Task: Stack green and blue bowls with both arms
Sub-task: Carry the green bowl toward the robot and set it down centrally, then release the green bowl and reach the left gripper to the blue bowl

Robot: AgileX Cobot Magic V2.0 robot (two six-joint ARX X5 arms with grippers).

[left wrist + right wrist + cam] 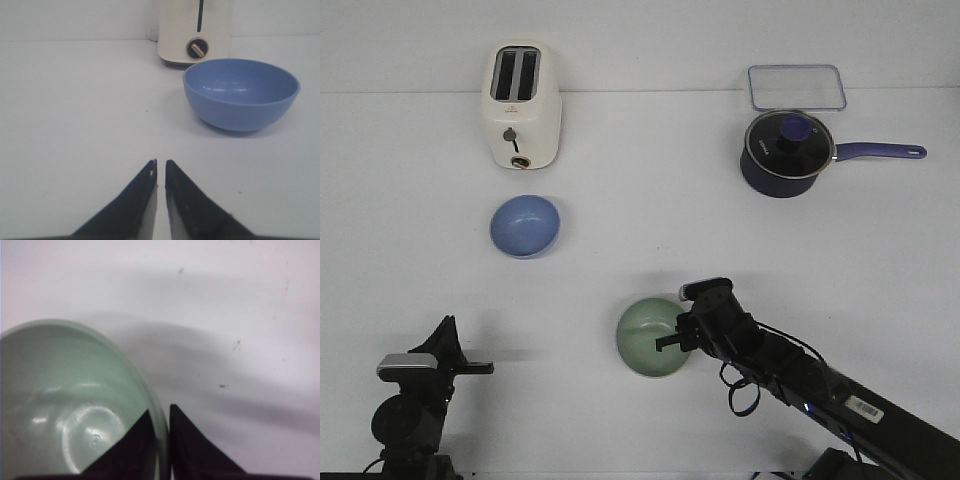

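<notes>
The pale green bowl (651, 337) sits upright at the table's front centre. My right gripper (677, 338) is shut on the green bowl's right rim, one finger inside and one outside; the right wrist view shows the bowl (65, 405) with the gripper (161, 415) pinching its wall. The periwinkle blue bowl (525, 225) stands upright left of centre, below the toaster, and shows in the left wrist view (241, 92). My left gripper (160, 164) is shut and empty, low at the front left (472, 368), well short of the blue bowl.
A cream toaster (521, 105) stands behind the blue bowl. A dark navy saucepan with a glass lid (787, 152) and a clear rectangular lid (796, 87) sit at the back right. The white table (650, 230) lies between the bowls.
</notes>
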